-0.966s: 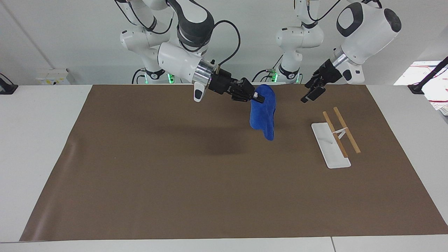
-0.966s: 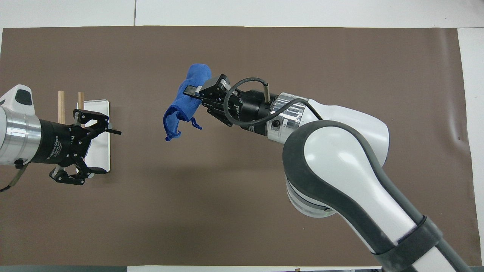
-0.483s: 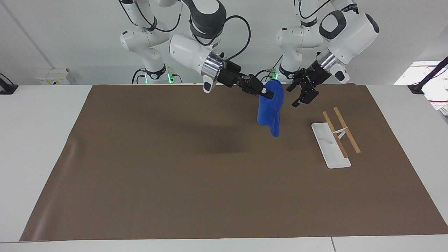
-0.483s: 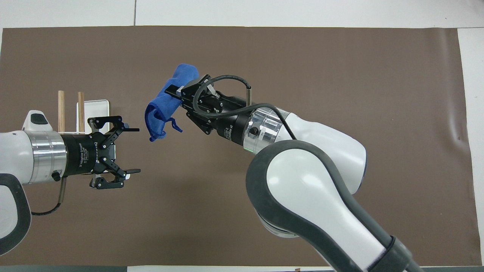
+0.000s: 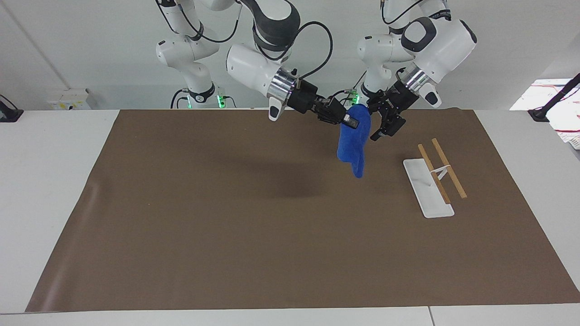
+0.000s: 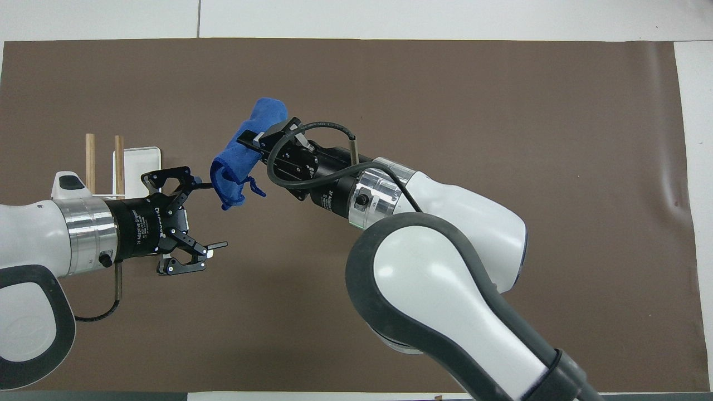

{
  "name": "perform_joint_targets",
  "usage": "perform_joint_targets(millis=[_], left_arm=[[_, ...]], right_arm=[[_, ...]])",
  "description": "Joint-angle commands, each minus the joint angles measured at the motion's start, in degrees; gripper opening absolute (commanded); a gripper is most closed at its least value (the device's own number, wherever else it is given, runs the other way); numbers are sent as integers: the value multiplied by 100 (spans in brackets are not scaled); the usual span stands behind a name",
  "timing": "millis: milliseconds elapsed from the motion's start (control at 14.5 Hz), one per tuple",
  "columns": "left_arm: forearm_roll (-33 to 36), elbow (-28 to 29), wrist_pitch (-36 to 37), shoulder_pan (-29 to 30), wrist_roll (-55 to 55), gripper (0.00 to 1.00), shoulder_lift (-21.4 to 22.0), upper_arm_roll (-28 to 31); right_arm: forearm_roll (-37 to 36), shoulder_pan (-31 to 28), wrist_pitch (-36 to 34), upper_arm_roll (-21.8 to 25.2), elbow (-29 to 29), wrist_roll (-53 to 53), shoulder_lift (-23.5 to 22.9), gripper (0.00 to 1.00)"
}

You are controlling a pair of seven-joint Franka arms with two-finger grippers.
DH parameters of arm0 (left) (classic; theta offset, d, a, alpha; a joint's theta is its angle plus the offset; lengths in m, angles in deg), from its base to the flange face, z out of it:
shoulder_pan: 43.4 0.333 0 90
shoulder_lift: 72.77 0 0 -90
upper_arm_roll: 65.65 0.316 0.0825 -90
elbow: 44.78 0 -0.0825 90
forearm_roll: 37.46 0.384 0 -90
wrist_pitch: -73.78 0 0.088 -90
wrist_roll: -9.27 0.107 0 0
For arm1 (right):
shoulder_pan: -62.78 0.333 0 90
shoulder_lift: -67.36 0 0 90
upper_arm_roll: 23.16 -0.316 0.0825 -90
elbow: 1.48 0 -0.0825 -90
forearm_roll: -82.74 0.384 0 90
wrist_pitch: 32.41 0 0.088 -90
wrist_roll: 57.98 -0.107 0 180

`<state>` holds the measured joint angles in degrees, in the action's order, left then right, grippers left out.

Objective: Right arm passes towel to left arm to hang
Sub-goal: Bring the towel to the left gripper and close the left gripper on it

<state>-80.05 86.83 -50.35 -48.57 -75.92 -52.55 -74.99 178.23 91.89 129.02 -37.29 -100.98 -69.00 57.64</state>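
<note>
Brown mat (image 5: 226,217) covers white table, rack (image 5: 432,179) lies flat toward left arm's end. Right gripper (image 5: 348,120) clamped on towel (image 5: 353,145), cloth hangs in air over mat, clear of surface. Left gripper (image 6: 214,214) spread wide just beside towel's hanging end, not yet closed on it. Pickup done; handover grasp, release, hanging left

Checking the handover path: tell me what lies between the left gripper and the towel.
Nothing: the overhead view shows only bare brown mat in the narrow gap between the open left gripper and the towel held by the right gripper.
</note>
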Motion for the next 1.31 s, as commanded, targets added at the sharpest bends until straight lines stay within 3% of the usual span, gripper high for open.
perform_joint_targets(millis=[0,966,1034,1103,1241], left_arm=[[-162,198,-235,-55,-235,100,123,-120],[-303,-13,-930,-46,-367,100,-475,-270],[-303,-22,-938,-55,-367,96,-475,-270],[-303,-65,-938,-46,-359,84,-510,-270],[-303,-162,-956,-46,-358,34,-580,-270]], right_arm=[[-92,69,187,-38,107,91,-82,0],[-92,69,222,-38,115,82,-82,0],[-92,77,257,-38,115,82,-82,0],[-92,86,266,-38,115,82,-82,0],[-92,86,266,-38,115,82,-82,0]])
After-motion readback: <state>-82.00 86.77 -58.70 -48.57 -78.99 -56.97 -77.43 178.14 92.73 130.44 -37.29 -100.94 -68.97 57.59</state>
